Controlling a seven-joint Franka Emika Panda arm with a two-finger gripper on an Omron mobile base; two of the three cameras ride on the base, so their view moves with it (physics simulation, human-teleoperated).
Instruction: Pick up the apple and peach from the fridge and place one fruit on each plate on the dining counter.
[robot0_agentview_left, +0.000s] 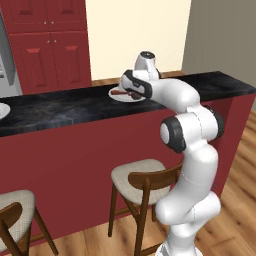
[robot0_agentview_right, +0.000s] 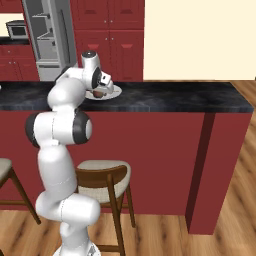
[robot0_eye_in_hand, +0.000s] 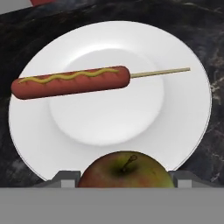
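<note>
Red-green apple (robot0_eye_in_hand: 126, 170), stem up, sits gripped between the gripper (robot0_eye_in_hand: 126, 180) fingers at the white plate's (robot0_eye_in_hand: 183, 118) 6 o'clock; the hand view alone reveals the corn dog's mustard stripe.

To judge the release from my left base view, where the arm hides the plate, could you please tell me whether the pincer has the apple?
Observer: Yes. In the hand view the apple sits between the pincer's two fingers.
Operator: Thank you. Is the plate bare?
Observer: No. A sausage on a stick, striped with mustard, lies across the far half of the plate.
Operator: Where is the apple relative to it?
Observer: Apart from it, at the plate's near rim, with bare white plate between the two.
</note>
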